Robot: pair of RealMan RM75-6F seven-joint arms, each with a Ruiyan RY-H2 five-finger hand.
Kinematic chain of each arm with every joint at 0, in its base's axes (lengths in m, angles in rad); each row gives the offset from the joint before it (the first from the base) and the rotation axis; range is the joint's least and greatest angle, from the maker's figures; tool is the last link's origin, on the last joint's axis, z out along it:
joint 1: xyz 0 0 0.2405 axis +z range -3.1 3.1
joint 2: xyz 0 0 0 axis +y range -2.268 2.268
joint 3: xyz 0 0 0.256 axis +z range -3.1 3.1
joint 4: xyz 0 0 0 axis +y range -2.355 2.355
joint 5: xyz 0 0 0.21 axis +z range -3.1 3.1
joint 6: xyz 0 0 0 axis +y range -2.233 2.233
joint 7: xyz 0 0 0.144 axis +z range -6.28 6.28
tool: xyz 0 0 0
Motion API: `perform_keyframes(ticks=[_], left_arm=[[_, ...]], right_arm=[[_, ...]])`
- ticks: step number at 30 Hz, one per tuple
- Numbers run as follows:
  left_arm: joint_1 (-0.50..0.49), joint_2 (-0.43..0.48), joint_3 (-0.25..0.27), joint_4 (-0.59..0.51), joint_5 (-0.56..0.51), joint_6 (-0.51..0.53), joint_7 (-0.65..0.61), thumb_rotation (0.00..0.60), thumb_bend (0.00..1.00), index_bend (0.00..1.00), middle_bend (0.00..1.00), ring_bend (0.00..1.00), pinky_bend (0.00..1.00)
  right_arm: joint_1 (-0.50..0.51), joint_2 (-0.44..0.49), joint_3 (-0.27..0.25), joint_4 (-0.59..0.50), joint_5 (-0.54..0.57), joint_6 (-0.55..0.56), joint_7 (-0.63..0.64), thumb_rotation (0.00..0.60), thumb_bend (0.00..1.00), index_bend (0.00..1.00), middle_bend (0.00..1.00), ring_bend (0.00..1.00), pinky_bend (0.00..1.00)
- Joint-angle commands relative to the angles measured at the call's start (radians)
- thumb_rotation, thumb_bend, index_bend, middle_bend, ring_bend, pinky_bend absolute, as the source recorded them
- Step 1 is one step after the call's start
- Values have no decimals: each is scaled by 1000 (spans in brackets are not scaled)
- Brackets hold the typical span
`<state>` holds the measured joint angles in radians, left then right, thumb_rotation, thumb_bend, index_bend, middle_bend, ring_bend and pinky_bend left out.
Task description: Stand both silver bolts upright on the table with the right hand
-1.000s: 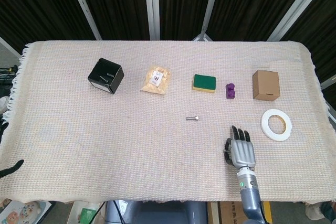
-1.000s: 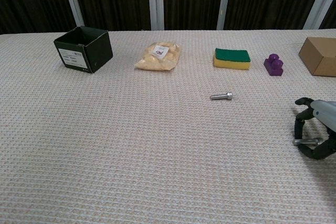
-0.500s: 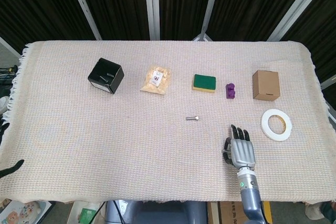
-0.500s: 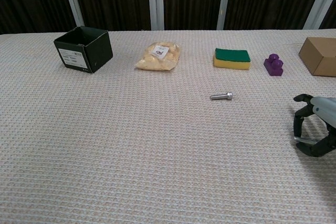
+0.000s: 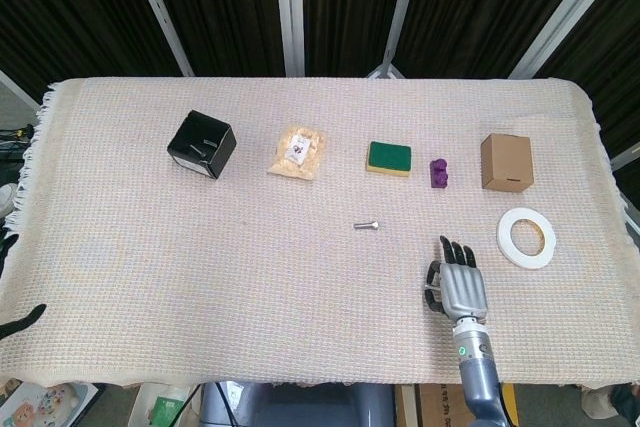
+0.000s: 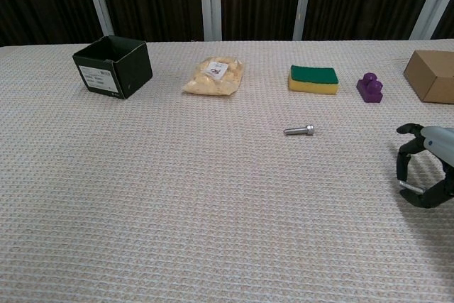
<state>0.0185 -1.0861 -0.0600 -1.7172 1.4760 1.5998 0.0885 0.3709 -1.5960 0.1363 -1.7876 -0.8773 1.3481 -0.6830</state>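
One silver bolt (image 6: pixel 299 130) lies on its side near the middle of the cloth, also seen in the head view (image 5: pixel 367 226). My right hand (image 6: pixel 428 168) is at the front right and pinches the second silver bolt (image 6: pixel 409 186) between thumb and fingers, roughly level and low over the cloth. From above, the right hand (image 5: pixel 459 287) hides only part of that bolt. A dark finger-like shape (image 5: pixel 22 320) at the left edge may be part of my left hand; its pose is unreadable.
Along the back stand a black open box (image 5: pixel 201 144), a bag of snacks (image 5: pixel 298 152), a green-yellow sponge (image 5: pixel 388 158), a purple block (image 5: pixel 438 173) and a cardboard box (image 5: pixel 506 162). A white tape roll (image 5: pixel 526 237) lies right of my right hand.
The right hand has risen slightly and shifted a little, carrying the pinched bolt with it. The bolt in the middle has not moved.
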Motion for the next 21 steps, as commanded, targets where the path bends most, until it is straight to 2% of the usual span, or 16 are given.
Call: perform_keyframes(ticks=[1, 21], left_arm=[[0, 0, 0, 0, 0, 0, 1, 600, 123, 119, 64, 0, 154], [0, -1, 0, -1, 0, 1, 3, 600, 123, 119, 64, 0, 154]], right_arm=[[1, 4, 4, -6, 2, 1, 4, 600, 379, 614, 14, 42, 11], [9, 25, 18, -38, 15, 0, 26, 600, 379, 616, 14, 42, 11]])
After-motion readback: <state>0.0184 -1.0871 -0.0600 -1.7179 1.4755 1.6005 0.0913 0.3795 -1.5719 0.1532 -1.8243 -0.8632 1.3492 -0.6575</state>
